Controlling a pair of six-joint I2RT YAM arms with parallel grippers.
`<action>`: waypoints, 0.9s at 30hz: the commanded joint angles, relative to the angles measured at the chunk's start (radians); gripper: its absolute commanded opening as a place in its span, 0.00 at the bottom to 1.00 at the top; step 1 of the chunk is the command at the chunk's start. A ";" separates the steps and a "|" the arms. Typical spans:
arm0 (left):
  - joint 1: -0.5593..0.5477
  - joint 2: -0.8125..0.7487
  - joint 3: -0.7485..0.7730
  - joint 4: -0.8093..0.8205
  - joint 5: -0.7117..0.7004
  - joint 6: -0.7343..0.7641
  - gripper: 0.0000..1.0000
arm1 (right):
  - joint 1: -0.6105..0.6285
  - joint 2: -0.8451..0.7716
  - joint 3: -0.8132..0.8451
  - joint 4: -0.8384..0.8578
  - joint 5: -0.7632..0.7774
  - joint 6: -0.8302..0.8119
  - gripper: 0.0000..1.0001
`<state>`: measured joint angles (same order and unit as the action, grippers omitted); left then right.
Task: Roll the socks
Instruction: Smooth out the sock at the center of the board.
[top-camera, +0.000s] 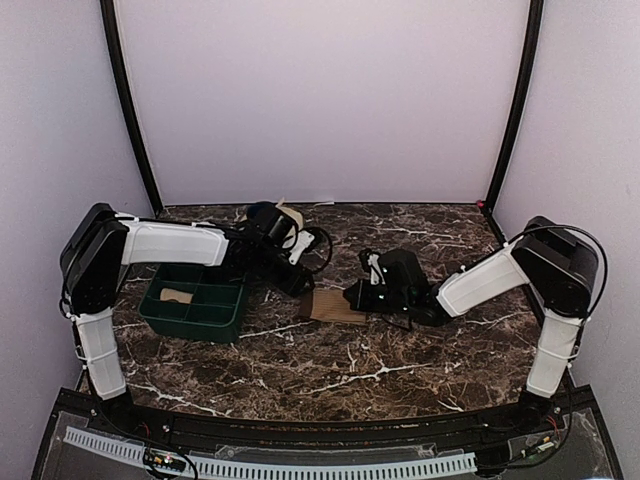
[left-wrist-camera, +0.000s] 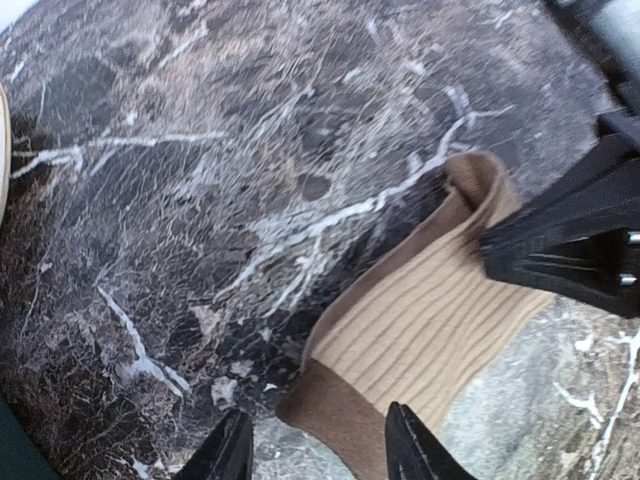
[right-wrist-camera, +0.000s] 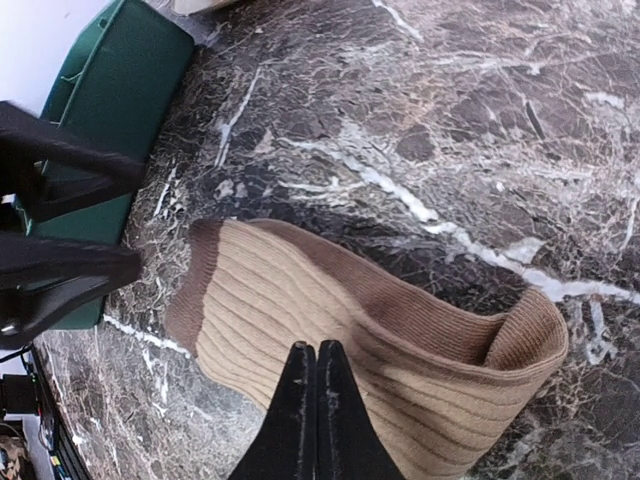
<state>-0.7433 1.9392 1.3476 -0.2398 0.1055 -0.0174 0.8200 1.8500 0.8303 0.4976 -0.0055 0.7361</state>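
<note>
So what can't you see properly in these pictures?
- Top view: the tan thing in the green bin is too small to name.
- Top view: the left gripper and right gripper cover the sock's ends.
- Right wrist view: the shut right gripper hides whether cloth is pinched.
- Left wrist view: the bottom edge cuts off the sock's near end.

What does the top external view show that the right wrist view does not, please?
Only the top view: the left arm and right arm whole, and a rolled sock inside the green bin. Only the right wrist view: the fine ribbing of the unrolled sock, with the right gripper shut on it. Both: that sock, the bin and the marble table.
</note>
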 joint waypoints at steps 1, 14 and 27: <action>-0.014 -0.095 -0.073 0.120 0.085 -0.023 0.46 | -0.008 0.031 -0.021 0.105 0.000 0.044 0.00; -0.057 0.023 -0.063 0.190 0.055 0.002 0.44 | -0.011 0.093 -0.085 0.221 0.090 0.109 0.00; -0.043 0.139 0.004 0.165 -0.042 -0.004 0.43 | -0.011 0.096 -0.114 0.149 0.189 0.150 0.00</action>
<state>-0.7994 2.0583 1.3167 -0.0673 0.1059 -0.0257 0.8154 1.9377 0.7467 0.6579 0.1299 0.8600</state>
